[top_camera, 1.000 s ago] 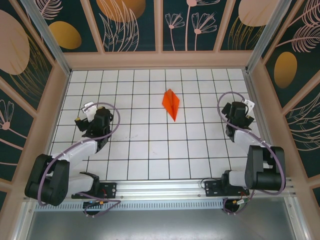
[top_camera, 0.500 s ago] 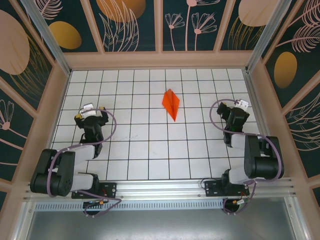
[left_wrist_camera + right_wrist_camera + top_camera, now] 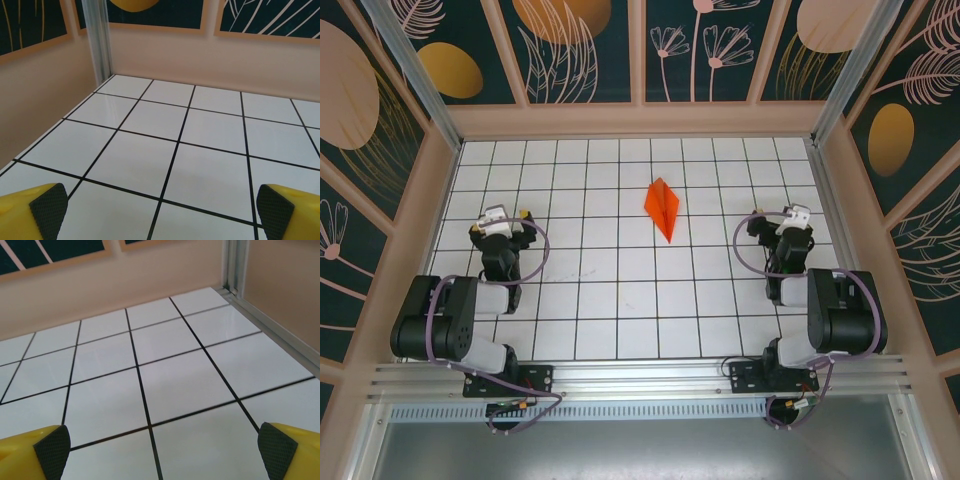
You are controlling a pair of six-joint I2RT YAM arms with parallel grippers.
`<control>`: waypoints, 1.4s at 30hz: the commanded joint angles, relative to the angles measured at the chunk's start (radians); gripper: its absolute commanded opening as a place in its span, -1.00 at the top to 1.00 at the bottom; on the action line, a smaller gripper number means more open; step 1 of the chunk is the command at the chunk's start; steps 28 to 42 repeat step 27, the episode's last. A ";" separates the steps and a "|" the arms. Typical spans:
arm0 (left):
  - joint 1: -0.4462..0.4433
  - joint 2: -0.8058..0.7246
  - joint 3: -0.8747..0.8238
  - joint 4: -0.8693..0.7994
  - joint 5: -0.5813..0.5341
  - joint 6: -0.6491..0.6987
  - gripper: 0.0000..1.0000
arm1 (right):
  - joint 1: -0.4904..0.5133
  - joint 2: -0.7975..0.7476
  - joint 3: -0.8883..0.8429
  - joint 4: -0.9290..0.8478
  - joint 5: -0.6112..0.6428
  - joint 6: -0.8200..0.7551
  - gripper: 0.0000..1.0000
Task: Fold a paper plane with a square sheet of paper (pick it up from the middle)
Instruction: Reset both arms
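Right gripper (image 3: pixel 781 222) and left gripper (image 3: pixel 502 221) both gape empty; I log the paper plane (image 3: pixel 662 206) flat mid-table, long axis roughly 12-to-6, at 9 o'clock from the nearer right one.

Top external sits high, above and behind the arm bases, tilted down – whole gridded table (image 3: pixel 620 310) and patterned walls (image 3: pixel 640 50) in frame, far off. Left wrist camera rides low, close over the tiles, facing the far left corner post (image 3: pixel 97 40); left gripper (image 3: pixel 161 217) tips at the bottom corners. Right wrist camera equally low, facing the far right corner post (image 3: pixel 235 262), right gripper (image 3: pixel 165 455) tips likewise. All three share the white tiles and walls.
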 commanded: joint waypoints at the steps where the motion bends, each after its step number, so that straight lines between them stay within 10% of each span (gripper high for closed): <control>1: 0.006 0.016 -0.021 0.108 0.014 0.003 -0.97 | 0.011 0.027 -0.033 0.137 -0.035 -0.030 -0.98; 42: 0.006 0.039 -0.039 0.157 -0.002 0.001 -0.97 | 0.019 0.052 -0.044 0.173 -0.041 -0.045 -0.98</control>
